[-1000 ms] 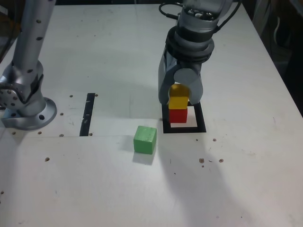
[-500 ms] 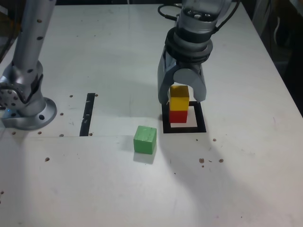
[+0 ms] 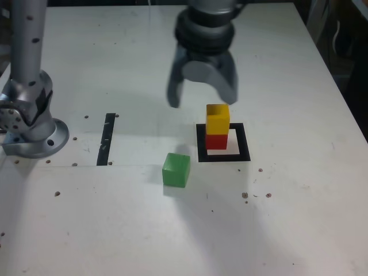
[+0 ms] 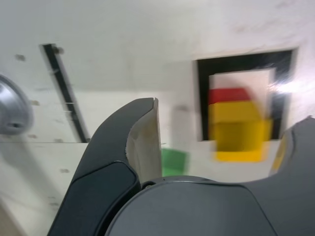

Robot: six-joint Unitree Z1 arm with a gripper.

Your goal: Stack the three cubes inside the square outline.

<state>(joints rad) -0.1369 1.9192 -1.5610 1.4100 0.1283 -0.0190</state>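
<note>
Yellow cube [image 3: 218, 117] sits on the red cube [image 3: 217, 141] inside the square outline [image 3: 244, 155]. The gripper [image 3: 202, 96] hangs above, jaws open and empty. Next comes the green cube [image 3: 176, 169], alone on the worktop [image 3: 287, 218].

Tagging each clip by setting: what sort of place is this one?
Likely a robotics lab bench: a white table drilled with holes, black tape markings such as the square outline, and a metal arm base bolted down beside toy cubes.

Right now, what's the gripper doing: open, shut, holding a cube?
Gripper: open, holding nothing; it hangs above and clear of the yellow cube, which sits on the red cube.
</note>
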